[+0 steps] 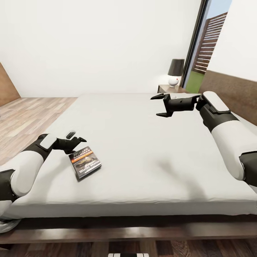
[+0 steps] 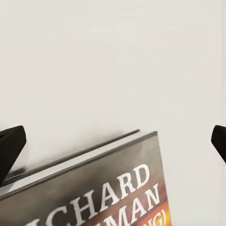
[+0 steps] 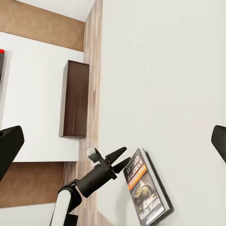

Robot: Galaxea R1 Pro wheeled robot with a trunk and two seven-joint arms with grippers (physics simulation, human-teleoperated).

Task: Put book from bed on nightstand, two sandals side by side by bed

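Observation:
The book [image 1: 85, 162] lies flat on the bed [image 1: 150, 150] near its front left corner, its cover with the orange band facing up. My left gripper [image 1: 77, 137] is open just beyond the book's far edge, low over the mattress, holding nothing. In the left wrist view the book [image 2: 108, 193] sits just short of the wide-apart fingertips [image 2: 10, 145]. My right gripper [image 1: 160, 105] hangs open above the middle of the bed, empty. Its wrist view looks down on the book [image 3: 148, 188] and the left gripper [image 3: 117, 159]. A nightstand [image 1: 167, 88] stands at the bed's far right corner. The sandals are out of view.
A lamp [image 1: 175, 71] with a dark shade stands on the nightstand. The wooden headboard [image 1: 232, 91] runs along the right. Wood floor [image 1: 25, 117] lies left of the bed. A dark brown cabinet [image 3: 75, 99] stands by the wall across the floor. The bed frame [image 1: 125, 232] is right below me.

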